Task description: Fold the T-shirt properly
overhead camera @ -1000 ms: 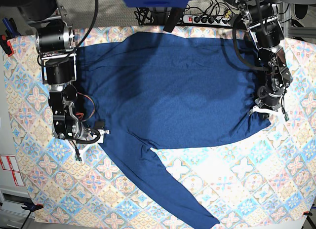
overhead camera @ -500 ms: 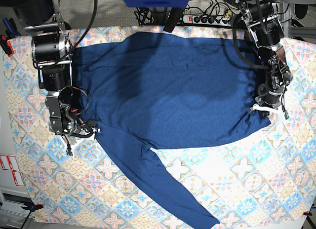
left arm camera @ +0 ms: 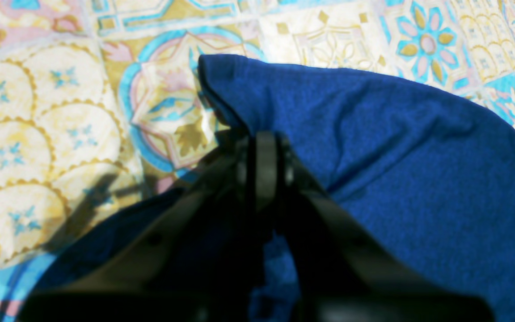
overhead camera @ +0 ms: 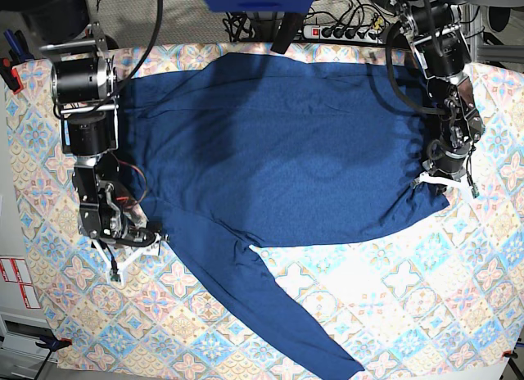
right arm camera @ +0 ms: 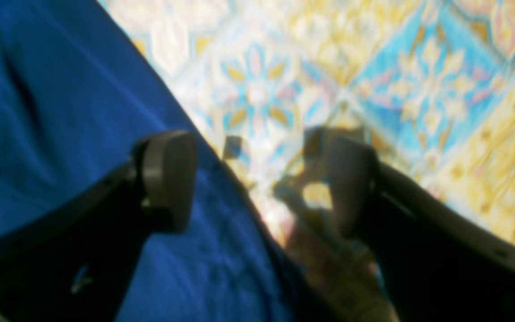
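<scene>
Base view shows the T-shirt point(overhead camera: 286, 151) spread flat across the patterned tablecloth point(overhead camera: 393, 298), one long sleeve trailing toward the near edge. The left gripper point(overhead camera: 446, 179) sits at the shirt's corner on that view's right, and its wrist view shows the jaws pinched shut on a raised peak of the navy fabric. The right gripper point(overhead camera: 135, 241) hangs at the opposite edge, jaws spread wide with nothing between them; in its blurred wrist view one fingertip point(right arm camera: 168, 179) sits over the cloth and the other over bare tablecloth, straddling the hem. To my eye, the right side needs to drop squarely onto that edge and close on both layers before any lift. Both corners should then rise together and evenly, or the loose sleeve will drag and twist the fold.
</scene>
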Action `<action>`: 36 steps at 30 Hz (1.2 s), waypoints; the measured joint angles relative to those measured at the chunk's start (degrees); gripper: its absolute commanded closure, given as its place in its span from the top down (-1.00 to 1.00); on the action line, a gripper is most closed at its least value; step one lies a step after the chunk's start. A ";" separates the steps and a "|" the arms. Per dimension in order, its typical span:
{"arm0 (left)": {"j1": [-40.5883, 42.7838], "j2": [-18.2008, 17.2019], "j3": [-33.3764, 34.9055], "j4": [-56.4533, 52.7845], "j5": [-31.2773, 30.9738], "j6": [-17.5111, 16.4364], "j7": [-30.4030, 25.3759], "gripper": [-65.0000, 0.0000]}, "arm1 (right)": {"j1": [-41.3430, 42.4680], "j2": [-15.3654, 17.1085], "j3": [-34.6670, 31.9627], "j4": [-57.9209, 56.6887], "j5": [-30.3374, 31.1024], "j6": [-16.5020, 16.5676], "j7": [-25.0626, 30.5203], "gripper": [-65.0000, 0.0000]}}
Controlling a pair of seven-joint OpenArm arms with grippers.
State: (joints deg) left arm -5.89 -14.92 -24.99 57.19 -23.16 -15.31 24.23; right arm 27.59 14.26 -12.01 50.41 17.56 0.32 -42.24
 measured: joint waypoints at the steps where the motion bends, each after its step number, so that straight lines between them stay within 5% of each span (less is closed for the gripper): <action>1: -0.02 0.00 0.00 0.00 0.00 0.00 0.00 -1.00 | -0.83 0.00 0.00 -0.07 0.02 0.02 0.00 0.36; 7: -0.15 0.02 0.02 0.00 -0.02 -0.02 0.00 -1.00 | -2.12 -0.31 0.00 -0.57 -0.22 12.68 -0.74 0.36; 15: -0.13 0.02 0.00 0.00 0.02 0.00 -0.02 -1.00 | -1.75 -0.28 0.00 -6.25 -0.46 12.94 0.26 0.36; 23: -0.13 0.00 0.00 0.04 -0.02 -0.09 -0.02 -1.00 | -0.94 -0.13 0.02 -11.32 -0.20 13.11 6.91 0.32; 29: 0.02 0.00 0.00 0.04 -0.02 -0.02 -0.02 -1.00 | -0.94 0.11 0.07 -11.58 -0.39 12.61 7.08 -0.62; 31: 0.04 0.02 0.00 0.04 -0.02 -0.02 0.00 -1.00 | -1.05 0.24 0.13 -11.58 -0.46 15.82 6.80 -0.92; 36: 0.09 0.00 0.00 0.22 0.00 0.00 0.00 -1.00 | -1.25 0.15 0.11 -11.21 -0.44 17.73 6.67 -0.98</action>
State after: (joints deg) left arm -5.80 -14.92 -24.99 57.41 -23.16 -15.31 24.23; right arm 26.35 14.41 -11.90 39.20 17.12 18.04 -35.57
